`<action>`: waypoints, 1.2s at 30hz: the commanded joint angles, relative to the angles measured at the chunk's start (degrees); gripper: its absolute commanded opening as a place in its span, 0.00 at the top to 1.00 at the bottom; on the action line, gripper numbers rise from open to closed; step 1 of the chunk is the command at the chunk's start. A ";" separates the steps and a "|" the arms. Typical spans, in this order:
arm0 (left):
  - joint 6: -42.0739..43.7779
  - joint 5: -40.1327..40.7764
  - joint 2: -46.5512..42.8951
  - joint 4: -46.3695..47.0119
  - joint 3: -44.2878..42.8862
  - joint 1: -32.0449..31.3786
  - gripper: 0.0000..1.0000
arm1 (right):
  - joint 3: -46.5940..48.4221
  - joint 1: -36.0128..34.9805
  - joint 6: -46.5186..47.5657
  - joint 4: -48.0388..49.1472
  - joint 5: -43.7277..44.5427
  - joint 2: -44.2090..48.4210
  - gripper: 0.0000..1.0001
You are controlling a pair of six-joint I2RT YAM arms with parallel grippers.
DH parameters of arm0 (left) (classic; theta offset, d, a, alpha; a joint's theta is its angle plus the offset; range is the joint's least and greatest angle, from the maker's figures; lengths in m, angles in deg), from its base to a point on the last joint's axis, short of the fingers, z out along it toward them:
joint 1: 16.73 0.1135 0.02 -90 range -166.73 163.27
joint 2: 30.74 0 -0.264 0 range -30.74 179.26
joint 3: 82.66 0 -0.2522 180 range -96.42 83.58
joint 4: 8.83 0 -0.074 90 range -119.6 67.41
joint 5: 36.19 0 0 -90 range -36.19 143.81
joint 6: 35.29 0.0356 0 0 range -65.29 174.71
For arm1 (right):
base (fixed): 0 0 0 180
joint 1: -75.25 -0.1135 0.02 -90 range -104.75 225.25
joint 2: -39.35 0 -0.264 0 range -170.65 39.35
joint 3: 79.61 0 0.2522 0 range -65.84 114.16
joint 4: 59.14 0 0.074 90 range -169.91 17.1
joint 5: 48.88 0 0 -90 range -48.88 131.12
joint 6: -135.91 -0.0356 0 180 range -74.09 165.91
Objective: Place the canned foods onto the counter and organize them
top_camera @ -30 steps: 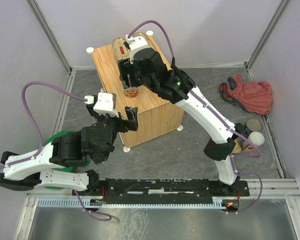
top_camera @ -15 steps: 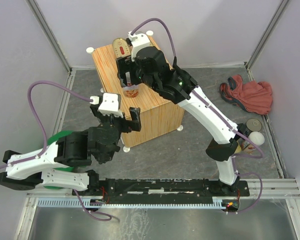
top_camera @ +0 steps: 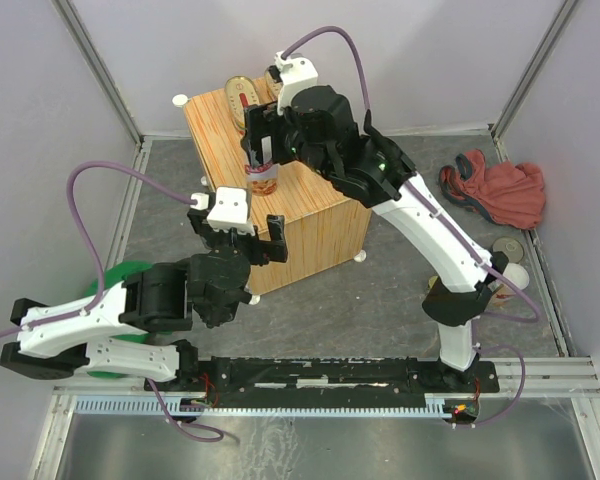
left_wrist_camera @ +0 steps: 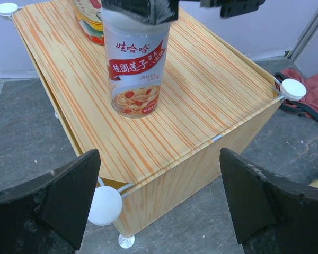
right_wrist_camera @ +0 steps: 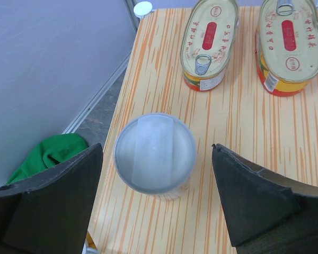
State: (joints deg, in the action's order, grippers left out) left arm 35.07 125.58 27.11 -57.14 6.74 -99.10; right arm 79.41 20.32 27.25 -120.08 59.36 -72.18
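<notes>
A tall white-lidded can (right_wrist_camera: 155,153) with a red label stands upright on the wood-grain counter (top_camera: 305,205); it also shows in the left wrist view (left_wrist_camera: 133,69) and the top view (top_camera: 264,178). My right gripper (right_wrist_camera: 156,149) is open just above it, with a gap between each finger and the lid. Two oval gold cans with red labels (right_wrist_camera: 209,42) (right_wrist_camera: 289,45) lie side by side at the counter's far end. My left gripper (left_wrist_camera: 159,196) is open and empty, near the counter's front corner (left_wrist_camera: 164,169).
A red cloth (top_camera: 495,190) lies at the far right. A dark round can (top_camera: 507,248) and a white-lidded can (top_camera: 515,275) sit on the floor behind the right arm. A green cloth (top_camera: 120,275) lies under the left arm. White knobs (left_wrist_camera: 292,88) stick out at the counter's corners.
My right gripper has opened wider and risen a little over the tall can, which stays standing on the counter. My left gripper has moved a little closer to the counter.
</notes>
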 commanded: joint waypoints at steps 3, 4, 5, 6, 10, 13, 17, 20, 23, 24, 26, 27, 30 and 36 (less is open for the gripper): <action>1.56 -0.70 0.75 3.12 -1.03 1.57 0.01 | -0.58 0.56 -1.10 2.22 -0.06 4.91 0.09; 2.06 -2.20 0.90 3.63 -1.18 2.55 0.01 | -0.52 0.56 -1.18 2.14 0.02 5.11 0.09; 2.43 -4.02 1.18 3.95 -1.56 3.79 0.01 | -0.33 0.55 -1.21 1.92 0.08 5.44 0.09; 2.72 -5.92 1.54 4.04 -2.09 5.24 0.01 | -0.14 0.53 -1.19 1.65 0.17 5.70 0.08; 4.74 -11.32 3.90 4.10 -4.33 11.08 0.01 | -0.34 0.67 -1.21 0.65 1.10 7.42 0.09; 6.62 -14.78 4.85 5.37 -5.13 14.99 0.01 | -1.91 0.74 -1.04 0.05 1.97 9.68 0.09; 6.97 -18.89 5.26 6.17 -5.19 19.82 0.01 | -7.21 0.78 -1.08 0.78 3.10 14.42 0.08; 7.23 -19.54 5.35 6.36 -5.16 21.97 0.01 | -12.00 0.73 -1.42 1.30 3.66 18.25 0.08; 7.95 -21.53 5.58 7.07 -4.91 24.27 0.01 | -17.03 0.73 -2.00 2.55 3.98 22.28 0.08; 8.26 -22.25 5.75 7.51 -4.98 24.92 0.01 | -18.56 0.73 -2.24 2.98 4.15 23.64 0.08; 8.94 -23.89 6.18 8.13 -4.99 25.70 0.01 | -21.94 0.75 -2.51 3.84 4.58 26.52 0.08; 9.32 -24.67 6.45 8.62 -4.90 26.01 0.01 | -23.22 0.74 -2.63 4.00 4.88 27.49 0.08; 10.28 -26.78 7.34 9.64 -4.93 26.74 0.01 | -27.41 0.76 -3.23 4.69 5.52 30.78 0.08; 10.85 -28.54 9.05 10.75 -5.33 28.14 0.01 | -34.08 0.77 -4.55 4.50 7.43 36.19 0.08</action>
State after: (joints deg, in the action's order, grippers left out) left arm 42.78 99.33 35.57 -49.86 3.82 -71.95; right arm 48.06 20.95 24.13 -117.68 64.32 -39.39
